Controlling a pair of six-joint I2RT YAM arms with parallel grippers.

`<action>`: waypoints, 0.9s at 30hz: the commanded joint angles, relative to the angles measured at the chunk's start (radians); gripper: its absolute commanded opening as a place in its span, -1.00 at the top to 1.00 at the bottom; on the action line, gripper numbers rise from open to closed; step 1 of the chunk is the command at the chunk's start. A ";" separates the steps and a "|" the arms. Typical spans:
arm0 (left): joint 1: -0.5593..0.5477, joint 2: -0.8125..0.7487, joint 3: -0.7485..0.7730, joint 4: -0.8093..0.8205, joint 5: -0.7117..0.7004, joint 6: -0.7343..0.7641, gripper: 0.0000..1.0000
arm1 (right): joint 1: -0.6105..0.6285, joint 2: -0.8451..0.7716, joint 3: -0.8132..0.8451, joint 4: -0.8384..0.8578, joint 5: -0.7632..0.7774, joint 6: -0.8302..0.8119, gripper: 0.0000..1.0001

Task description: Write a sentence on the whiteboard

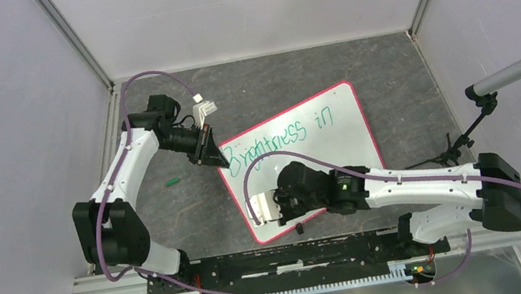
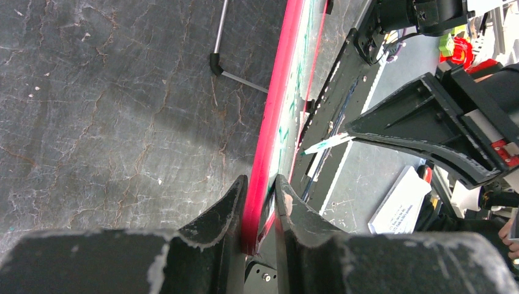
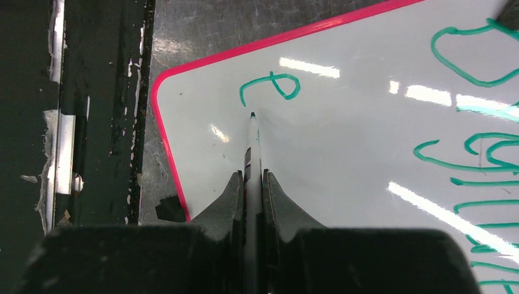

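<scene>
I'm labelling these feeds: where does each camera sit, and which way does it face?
Top external: above and behind the arms, looking down at the whiteboard; both arms show.
Left wrist: on the left arm, facing along the left gripper, shut on the whiteboard's rim.
Right wrist: on the right arm, facing past the right gripper and marker to the green sentence.
Shared: all show the whiteboard.

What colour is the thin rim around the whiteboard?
The rim of the whiteboard is red-pink, clearest in the left wrist view.

white whiteboard [image 1: 344, 145], red-pink rim [image 3: 169, 159], green sentence [image 1: 279, 137]
</scene>
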 commanded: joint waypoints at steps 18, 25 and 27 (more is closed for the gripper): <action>-0.008 -0.007 -0.015 0.027 -0.048 0.009 0.95 | -0.018 -0.002 0.075 0.061 0.060 0.024 1.00; -0.008 -0.011 -0.017 0.027 -0.047 0.012 0.95 | -0.018 0.019 0.068 0.078 0.102 0.020 1.00; -0.008 -0.011 -0.018 0.027 -0.049 0.012 0.95 | -0.018 0.021 0.056 0.083 0.117 0.015 1.00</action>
